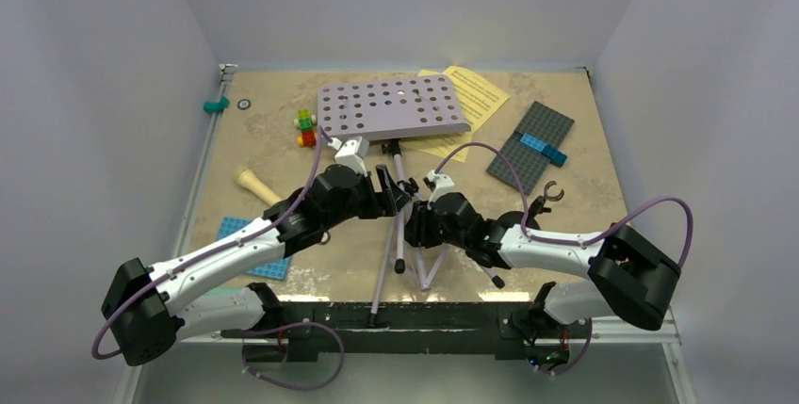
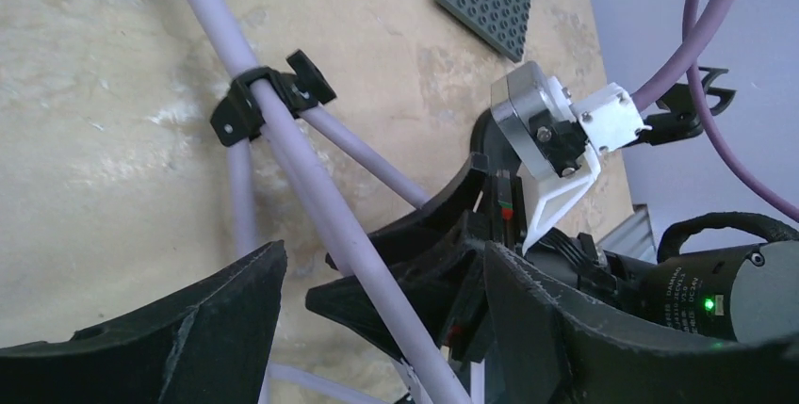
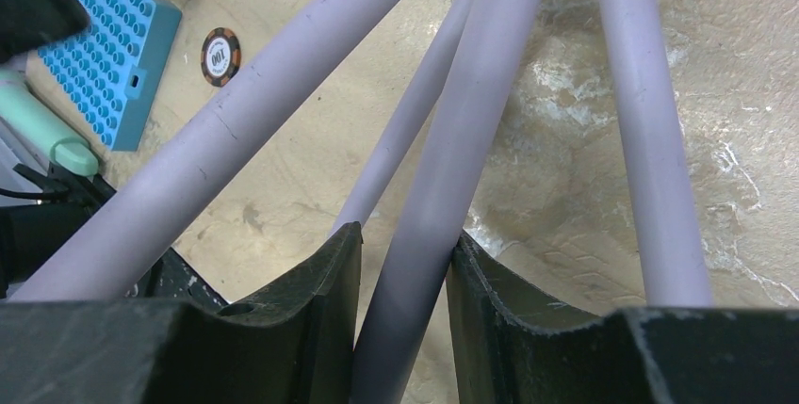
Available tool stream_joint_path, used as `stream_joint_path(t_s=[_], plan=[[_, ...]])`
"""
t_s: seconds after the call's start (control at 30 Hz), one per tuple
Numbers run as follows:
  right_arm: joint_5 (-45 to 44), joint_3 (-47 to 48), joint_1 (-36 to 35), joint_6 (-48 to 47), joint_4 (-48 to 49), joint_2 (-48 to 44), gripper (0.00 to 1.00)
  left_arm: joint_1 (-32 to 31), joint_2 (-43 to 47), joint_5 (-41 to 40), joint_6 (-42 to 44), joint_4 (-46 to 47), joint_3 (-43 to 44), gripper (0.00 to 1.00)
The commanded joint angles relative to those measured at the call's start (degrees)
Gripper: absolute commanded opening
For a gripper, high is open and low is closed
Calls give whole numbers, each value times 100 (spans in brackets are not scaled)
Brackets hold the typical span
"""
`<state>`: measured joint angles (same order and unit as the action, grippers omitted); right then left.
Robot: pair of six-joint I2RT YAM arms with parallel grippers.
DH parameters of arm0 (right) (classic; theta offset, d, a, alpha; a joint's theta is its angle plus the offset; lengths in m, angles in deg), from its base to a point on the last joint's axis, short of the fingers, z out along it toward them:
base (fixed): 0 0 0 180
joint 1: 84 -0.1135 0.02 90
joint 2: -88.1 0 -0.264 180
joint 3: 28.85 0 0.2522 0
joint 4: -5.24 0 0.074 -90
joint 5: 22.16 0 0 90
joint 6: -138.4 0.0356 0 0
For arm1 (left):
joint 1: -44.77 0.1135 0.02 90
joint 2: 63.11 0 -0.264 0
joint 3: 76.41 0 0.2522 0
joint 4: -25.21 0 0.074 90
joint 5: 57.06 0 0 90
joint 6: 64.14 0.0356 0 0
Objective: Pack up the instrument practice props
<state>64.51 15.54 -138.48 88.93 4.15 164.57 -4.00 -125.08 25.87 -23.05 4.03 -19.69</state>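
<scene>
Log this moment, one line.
left end effector: open, astride music stand pole | right end effector: shut on stand tube | toy microphone, yellow pages: unpacked

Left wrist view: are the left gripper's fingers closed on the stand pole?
No, the left gripper is open: its fingers stand wide apart, with the music stand pole running between them.

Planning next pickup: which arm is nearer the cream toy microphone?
Left. The left arm runs beside the cream toy microphone; the right arm lies beyond the music stand, farther away.
</scene>
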Motion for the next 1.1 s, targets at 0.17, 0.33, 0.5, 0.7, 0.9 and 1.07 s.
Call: stream_joint_path(t_s=[0.17, 0.33, 0.5, 0.7, 0.9, 1.07], plan=[[-177, -49, -160, -445, -854, 133, 43, -97, -334, 1422, -714, 47, 132, 67], [-289, -10, -160, -433, -1052, 179, 49, -141, -367, 1532, -732, 136, -61, 27], [-433, 102, -160, -467, -1452, -41, 52, -149, -351, 1505, -814, 308, -242, 8], [-1018, 580, -160, -799, -2645, -689, 62, -150, -168, 945, -754, 65, -315, 16], [-1473, 991, -160, -1060, -3506, -1079, 64, -150, 17, 467, -743, -76, -470, 31], [-1817, 1370, -160, -1153, -4119, -1567, 65, -149, 234, 18, -799, -454, -735, 51]])
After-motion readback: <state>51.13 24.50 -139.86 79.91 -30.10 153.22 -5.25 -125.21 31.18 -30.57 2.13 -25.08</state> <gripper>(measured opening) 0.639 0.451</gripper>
